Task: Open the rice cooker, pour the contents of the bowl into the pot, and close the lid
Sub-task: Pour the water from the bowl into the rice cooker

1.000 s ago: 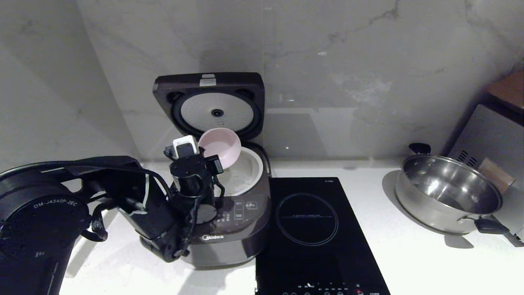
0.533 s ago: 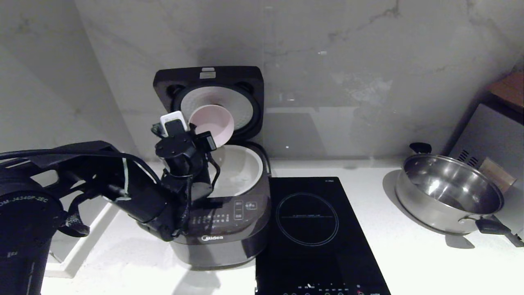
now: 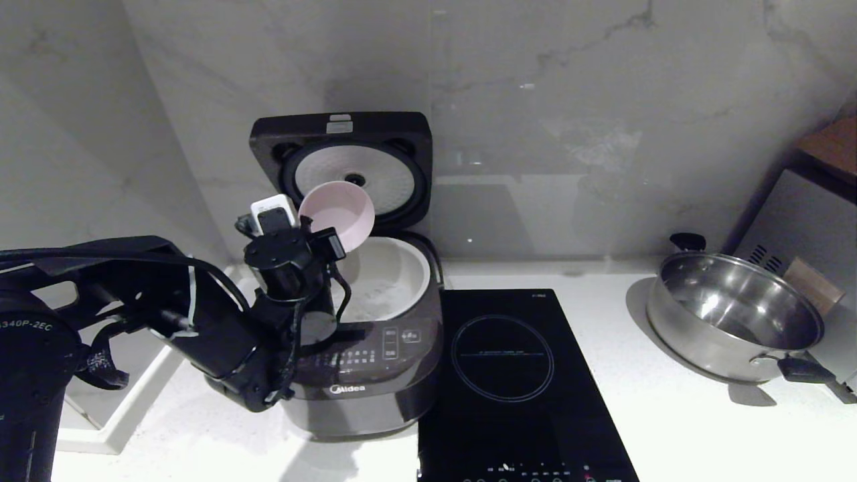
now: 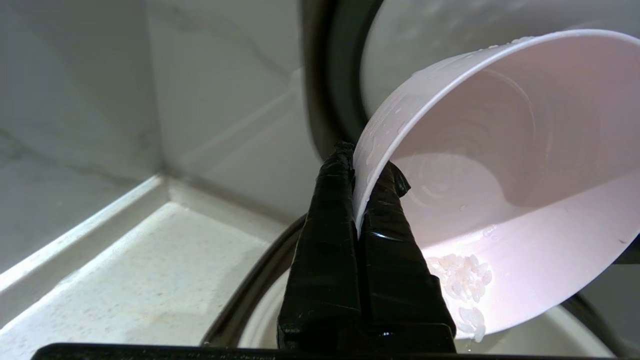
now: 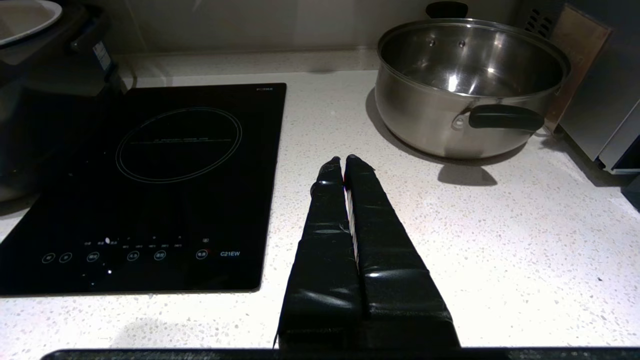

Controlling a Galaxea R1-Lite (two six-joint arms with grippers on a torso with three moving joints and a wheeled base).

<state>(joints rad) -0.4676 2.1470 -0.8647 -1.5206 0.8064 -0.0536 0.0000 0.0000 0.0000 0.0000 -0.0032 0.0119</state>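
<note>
The dark rice cooker (image 3: 365,375) stands with its lid (image 3: 341,137) raised against the wall, white disc facing out. Its cream pot (image 3: 402,264) lies exposed, with whitish matter on the bottom. My left gripper (image 3: 321,234) (image 4: 357,162) is shut on the rim of the pink bowl (image 3: 338,213) (image 4: 505,165), one finger inside and one outside. The bowl hangs tilted on its side above the pot's left edge. A few grains of the contents (image 4: 462,285) cling near its lower rim. My right gripper (image 5: 344,159) is shut and empty, parked over the counter.
A black hob (image 3: 509,375) lies right of the cooker. A steel pan (image 3: 733,314) with black handles stands at the far right beside a grey appliance (image 3: 803,221). The marble wall (image 3: 569,134) rises close behind the lid, and a corner wall flanks the left.
My left gripper has carried the tilted bowl up and to the left, from over the pot's mouth to its left edge. The right arm has stayed still.
</note>
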